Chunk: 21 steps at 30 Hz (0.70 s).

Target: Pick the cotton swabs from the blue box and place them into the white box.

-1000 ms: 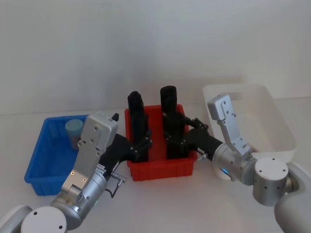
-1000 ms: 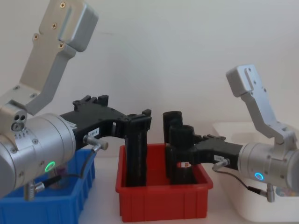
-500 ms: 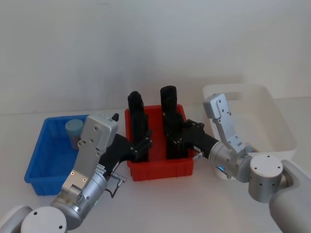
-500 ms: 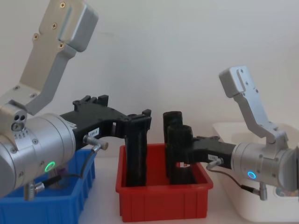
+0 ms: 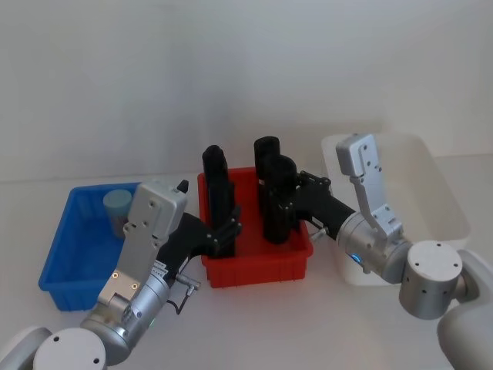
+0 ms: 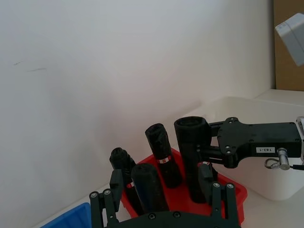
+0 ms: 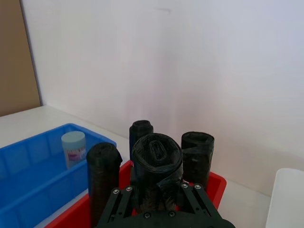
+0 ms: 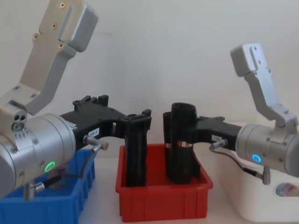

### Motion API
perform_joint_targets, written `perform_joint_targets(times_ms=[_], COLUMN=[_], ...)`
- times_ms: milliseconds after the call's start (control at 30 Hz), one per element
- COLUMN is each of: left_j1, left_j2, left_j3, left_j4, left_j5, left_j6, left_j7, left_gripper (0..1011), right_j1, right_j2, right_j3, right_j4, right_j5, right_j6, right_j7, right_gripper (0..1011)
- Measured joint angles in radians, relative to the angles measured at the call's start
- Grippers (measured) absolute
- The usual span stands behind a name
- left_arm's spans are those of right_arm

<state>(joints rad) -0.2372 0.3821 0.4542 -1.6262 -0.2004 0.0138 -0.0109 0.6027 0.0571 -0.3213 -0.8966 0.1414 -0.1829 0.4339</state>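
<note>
One cotton swabs tub [image 5: 117, 206] with a pale blue lid stands at the back of the blue box [image 5: 69, 258]; it also appears in the right wrist view [image 7: 74, 147]. The white box [image 5: 443, 202] sits at the far right. My right gripper [image 5: 282, 214] is shut on a tall black roll [image 8: 183, 140], held raised and slightly tilted over the red bin [image 5: 258, 271]. My left gripper [image 5: 226, 231] is open in the red bin's left half, with another black roll [image 6: 148, 187] between its fingers.
Two more black rolls [image 5: 214, 163] [image 5: 267, 149] stand at the back of the red bin, which lies between the blue and white boxes. A colourful label [image 8: 287, 189] shows faintly through the white box's near wall. A plain wall rises behind the table.
My right gripper has risen with the black roll, whose top now stands well above the red bin's rim. The left arm and the tub have not moved.
</note>
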Motion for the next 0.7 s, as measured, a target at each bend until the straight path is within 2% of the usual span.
perform_joint_targets(times_ms=[367,700], left_j1=[0.000,0.000], left_j2=[0.000,0.000], left_j3=[0.000,0.000], left_j4=[0.000,0.000], left_j5=[0.000,0.000], left_j6=[0.000,0.000], left_j7=[0.000,0.000], left_gripper=[1004,1004], right_j1=[-0.093,-0.152], right_j2=[0.042,0.078], right_j3=[0.010,0.026], right_j4=[-0.236,-0.389], right_j5=[0.014,0.010], right_j6=[0.022,0.056], right_j7=[-0.061,-0.136], right_gripper=[352,352])
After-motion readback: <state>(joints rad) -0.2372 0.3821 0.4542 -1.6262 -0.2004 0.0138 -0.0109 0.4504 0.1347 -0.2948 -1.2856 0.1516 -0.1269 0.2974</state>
